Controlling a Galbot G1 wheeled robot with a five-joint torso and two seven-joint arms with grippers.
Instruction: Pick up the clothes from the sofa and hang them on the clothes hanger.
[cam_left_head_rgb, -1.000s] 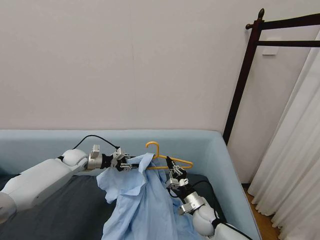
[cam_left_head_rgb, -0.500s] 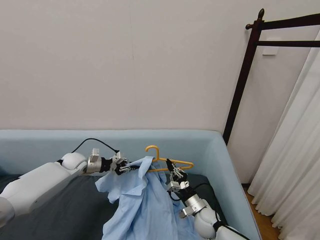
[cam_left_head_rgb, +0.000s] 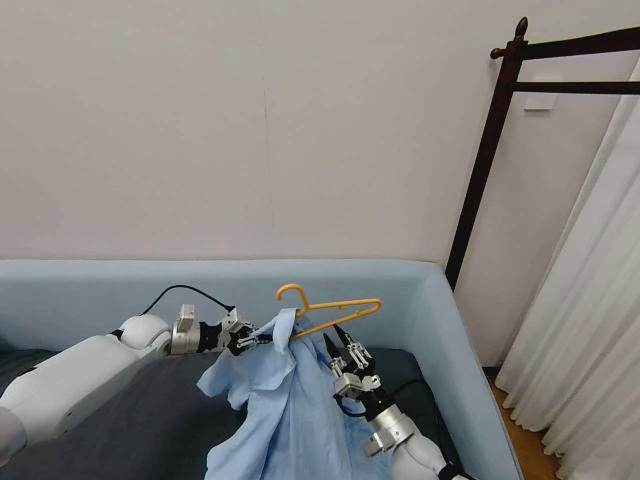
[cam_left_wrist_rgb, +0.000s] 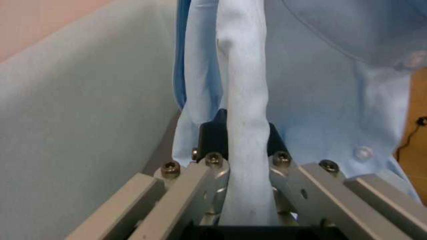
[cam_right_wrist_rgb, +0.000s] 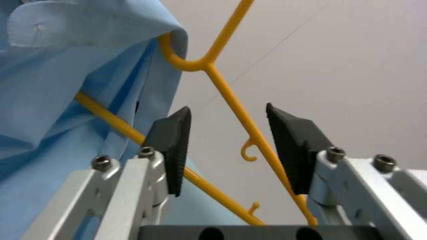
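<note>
Mid-step: dressing hanger (cam_left_head_rgb: 340, 321). Left gripper (cam_left_head_rgb: 256, 340) jaws clamped on shirt (cam_left_head_rgb: 290, 410); right gripper (cam_left_head_rgb: 345, 352) jaws apart beside hanger bar. Next likely needs 1 firm hanger grip.

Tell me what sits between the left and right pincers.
Head view: the blue shirt, draped over the orange hanger, fills the gap. Left pincer is shut on its fabric; right pincer is open beside the hanger's bar.
</note>
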